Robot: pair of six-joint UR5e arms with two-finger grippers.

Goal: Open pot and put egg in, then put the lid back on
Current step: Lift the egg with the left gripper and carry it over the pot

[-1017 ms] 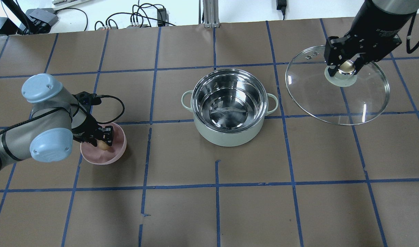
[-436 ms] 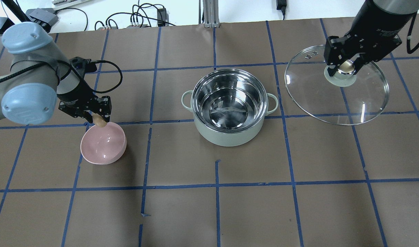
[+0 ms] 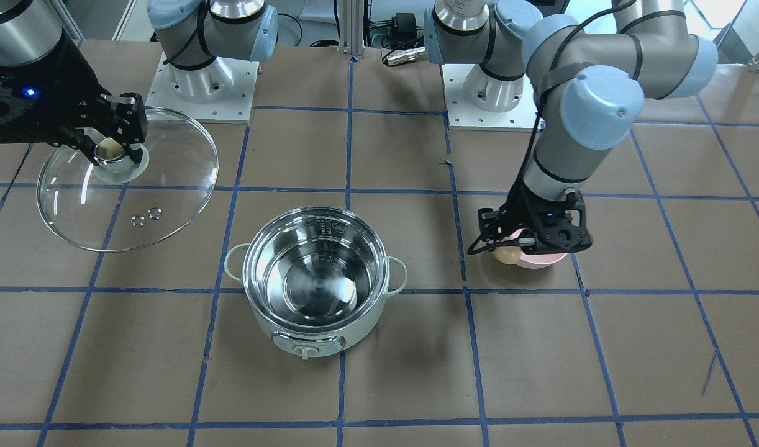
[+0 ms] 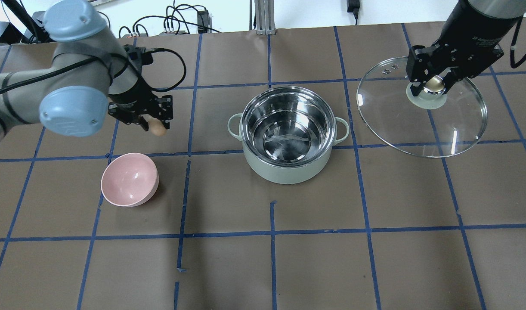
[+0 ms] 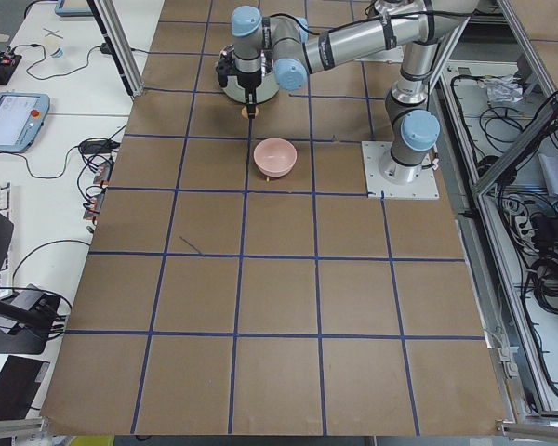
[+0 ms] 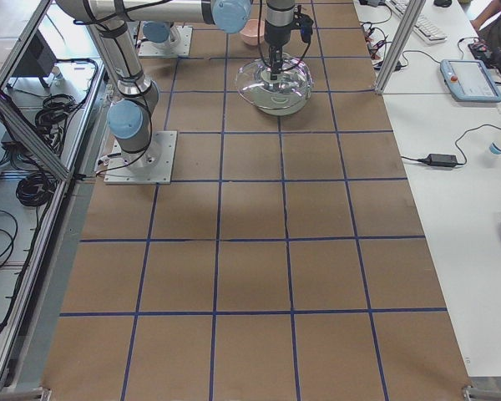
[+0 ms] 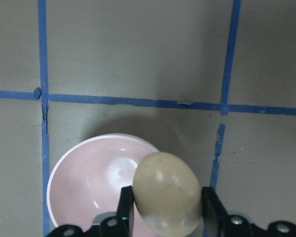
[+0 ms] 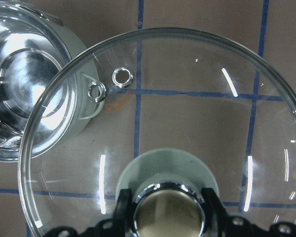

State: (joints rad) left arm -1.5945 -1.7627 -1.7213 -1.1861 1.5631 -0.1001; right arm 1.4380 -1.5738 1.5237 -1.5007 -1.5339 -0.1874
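The mint-green pot (image 4: 289, 168) stands open at the table's middle, its steel interior bare; it also shows in the front view (image 3: 311, 338). My left gripper (image 4: 153, 125) is shut on the brown egg (image 4: 156, 128) and holds it in the air to the left of the pot, above the pink bowl's far side. The egg shows in the left wrist view (image 7: 166, 192) and in the front view (image 3: 507, 254). My right gripper (image 4: 434, 86) is shut on the knob (image 4: 435, 85) of the glass lid (image 4: 456, 125), held up to the right of the pot. The lid also shows in the front view (image 3: 168, 180) and the right wrist view (image 8: 187, 123).
An empty pink bowl (image 4: 129, 181) sits left of the pot, below the left gripper; it also shows in the left wrist view (image 7: 89, 182). Cables and boxes lie beyond the table's far edge. Blue tape lines grid the brown table.
My left gripper has lifted the egg out of the pink bowl and carried it up and to the right, toward the pot. The right gripper and lid have stayed almost still.
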